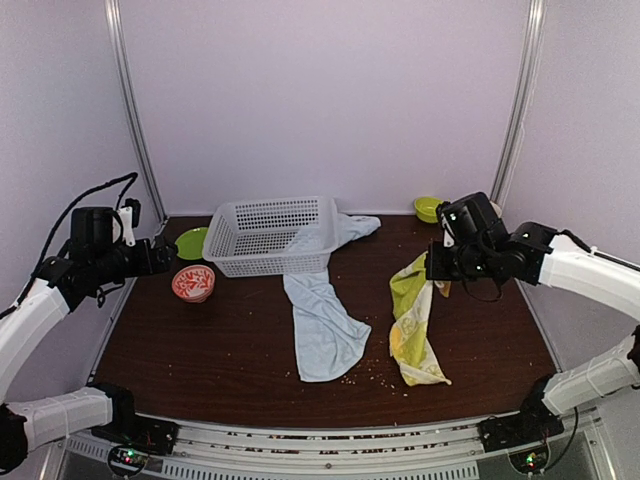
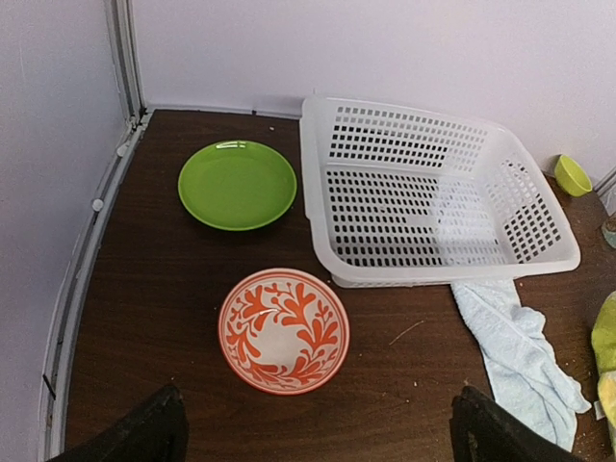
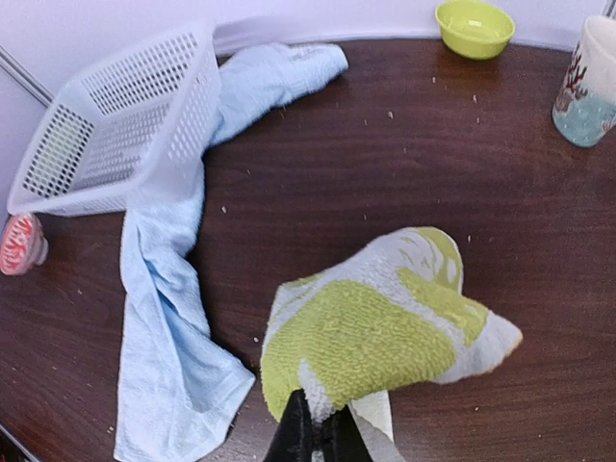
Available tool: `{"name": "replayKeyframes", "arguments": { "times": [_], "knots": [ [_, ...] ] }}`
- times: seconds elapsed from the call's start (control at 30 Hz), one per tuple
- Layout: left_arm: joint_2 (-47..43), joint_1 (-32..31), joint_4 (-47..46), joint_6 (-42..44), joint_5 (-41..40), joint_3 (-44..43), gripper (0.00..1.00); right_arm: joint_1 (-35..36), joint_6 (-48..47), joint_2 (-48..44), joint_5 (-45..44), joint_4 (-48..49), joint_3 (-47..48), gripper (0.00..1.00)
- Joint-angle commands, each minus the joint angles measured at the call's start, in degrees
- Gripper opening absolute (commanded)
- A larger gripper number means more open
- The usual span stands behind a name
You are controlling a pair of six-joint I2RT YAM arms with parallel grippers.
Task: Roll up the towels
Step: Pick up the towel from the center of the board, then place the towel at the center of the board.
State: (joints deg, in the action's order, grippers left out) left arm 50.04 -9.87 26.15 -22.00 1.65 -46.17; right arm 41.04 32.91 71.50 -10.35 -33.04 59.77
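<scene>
Your right end effector (image 3: 318, 433) is pinched shut on the lime-green towel (image 1: 412, 318), holding one end up off the counter (image 1: 200, 340), your left end effector (image 1: 166, 256) is wide open, and the pale blue towel (image 1: 322, 322) lies on the counter touching the white basket (image 1: 268, 232).

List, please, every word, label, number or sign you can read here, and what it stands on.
There is no readable text. The bowl bears only an orange leaf pattern, the mug a red branch print, the green towel a white-and-yellow print; the basket and blue towel are plain.
</scene>
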Motion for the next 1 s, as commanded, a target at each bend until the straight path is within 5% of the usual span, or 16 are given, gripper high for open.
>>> {"name": "replayKeyframes", "arguments": {
  "times": [0.0,0.13,0.4,0.67,0.8,0.97],
  "knots": [
    [0.1,-0.2,-2.5,0.7,0.0,0.6,0.97,-1.1,-3.2,-5.1,2.9,1.8,7.5,0.0],
    [0.2,-0.2,-2.5,0.7,-0.3,0.6,0.97,-1.0,-2.0,-2.3,8.5,1.7,10.6,0.0],
    [0.4,-0.2,-2.1,0.9,-0.6,0.6,0.97,4.9,5.3,6.2,16.2,9.6,1.4,0.0],
    [1.2,-1.2,-1.6,1.7,0.2,0.3,0.97,5.4,4.3,8.5,8.5,6.0,0.6,0.01],
    [1.4,-3.3,-1.1,2.2,-0.6,0.1,0.97,4.7,2.9,7.2,7.6,3.8,-1.1,0.1],
    [2.1,-4.7,-1.0,1.3,-0.7,0.0,0.97,4.5,2.2,3.4,7.0,2.5,-4.2,0.41]
  ]
}}
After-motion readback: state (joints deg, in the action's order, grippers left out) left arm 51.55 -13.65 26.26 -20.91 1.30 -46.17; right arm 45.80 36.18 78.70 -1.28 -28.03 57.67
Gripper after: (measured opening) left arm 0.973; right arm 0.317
